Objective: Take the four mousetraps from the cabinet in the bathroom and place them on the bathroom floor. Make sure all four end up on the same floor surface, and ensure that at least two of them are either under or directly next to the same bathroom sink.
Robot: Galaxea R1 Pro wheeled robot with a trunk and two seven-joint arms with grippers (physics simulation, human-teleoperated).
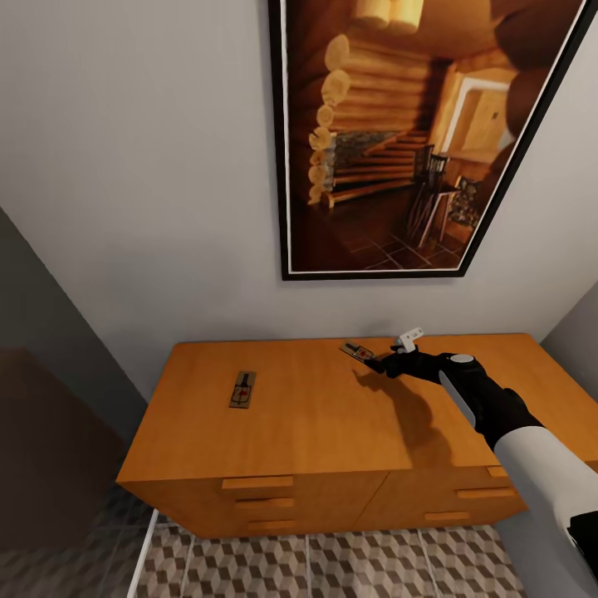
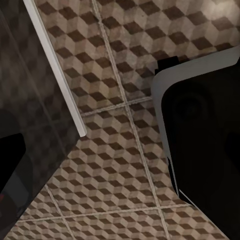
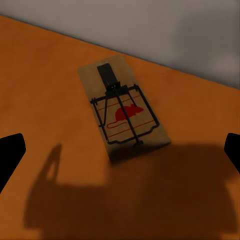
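Observation:
Two mousetraps lie on top of the orange-brown cabinet (image 1: pixel 316 432). One mousetrap (image 1: pixel 242 389) lies at the left of the top, far from both grippers. The other mousetrap (image 1: pixel 357 350) (image 3: pixel 124 107) lies near the back edge, close to the wall. My right gripper (image 1: pixel 386 355) (image 3: pixel 120 155) hovers just short of it, open wide, with the trap ahead of the fingers and untouched. My left gripper (image 2: pixel 120 160) hangs low over the cube-patterned bathroom floor (image 2: pixel 115 150) (image 1: pixel 332 565), one dark finger (image 2: pixel 10 165) at the picture's edge, spread wide and empty. The sink is out of view.
A large framed picture (image 1: pixel 415 133) hangs on the grey wall above the cabinet. A dark panel (image 1: pixel 50 415) with a white edge strip (image 1: pixel 145 556) (image 2: pixel 55 70) stands left of the cabinet. My dark base (image 2: pixel 205 125) sits over the tiles.

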